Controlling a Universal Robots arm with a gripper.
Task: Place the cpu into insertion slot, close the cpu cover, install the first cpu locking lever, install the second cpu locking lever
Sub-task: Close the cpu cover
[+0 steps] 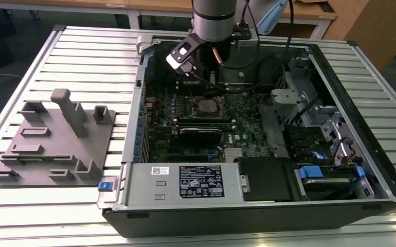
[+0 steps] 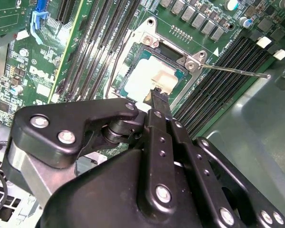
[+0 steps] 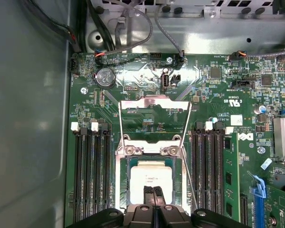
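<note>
Fingers (image 3: 147,198) pinched shut, empty, over the chip (image 3: 149,173). Likely needed flat seating checked before swinging the raised cover (image 3: 154,100) down.

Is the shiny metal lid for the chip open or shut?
Open: in the first wrist view the thin silver square frame cover stands flipped back, leaving the flat silvery square chip bare.

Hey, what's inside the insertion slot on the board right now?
The cpu lies flat in the insertion slot, its pale metal top showing. The claw's shut tips cover one edge, so that part and whatever lies beneath the chip are hidden.
</note>
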